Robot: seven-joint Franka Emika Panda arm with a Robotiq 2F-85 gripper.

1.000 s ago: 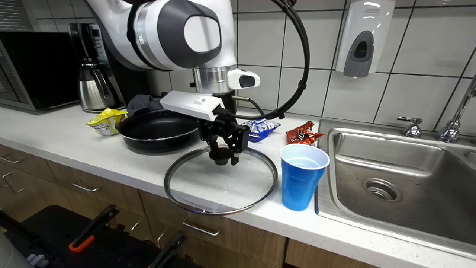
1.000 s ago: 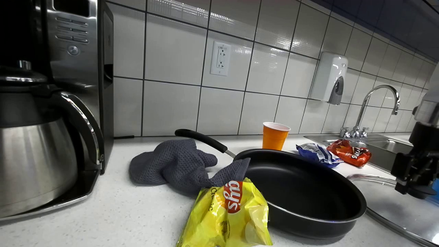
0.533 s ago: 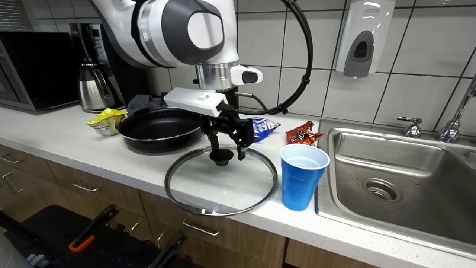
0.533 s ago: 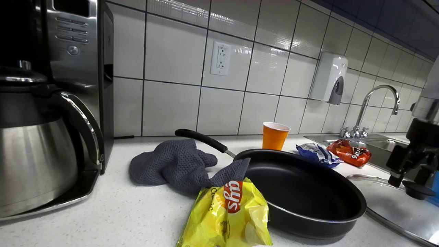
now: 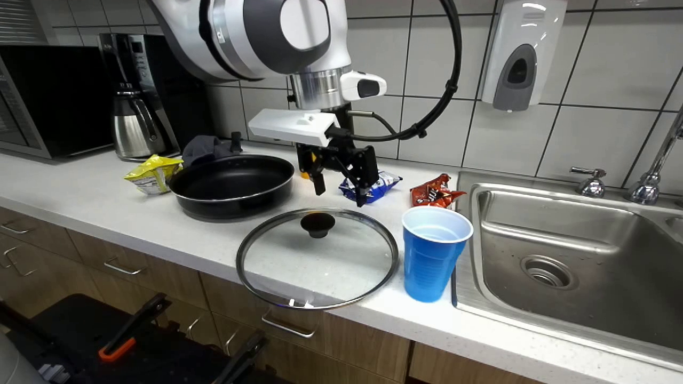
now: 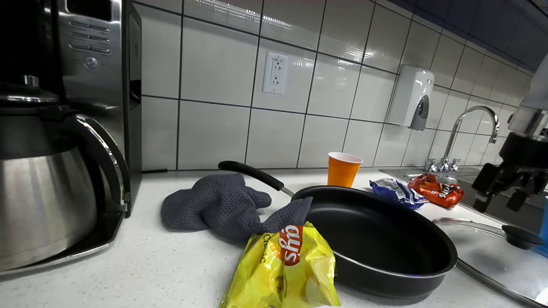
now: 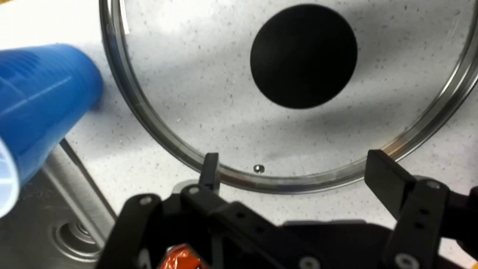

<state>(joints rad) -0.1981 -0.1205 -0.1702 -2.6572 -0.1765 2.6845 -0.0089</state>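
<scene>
i hang above the counter with my jaws spread wide apart, and the thing nearest me is a glass lid. in an exterior view my gripper is raised near the lid's far rim, apart from it; in the wrist view my two fingers frame a stretch of that rim. the lid lies flat on the counter, between the pan and the blue cup, its near rim crossing the line of the counter's front edge. it is round, equally long every way across, and its black knob points straight up. a small metal ring in the glass sits on my side of the knob.

counting, i see one lid with one knob; one pan, its handle pointing back toward the tiled wall; two cups, the blue one upright just beside the lid and an orange cup upright behind the pan; three snack bags, a yellow bag just beside the pan, with a blue bag and a red bag near each other; one grey cloth by the pan; one carafe; one soap dispenser; and one sink.
</scene>
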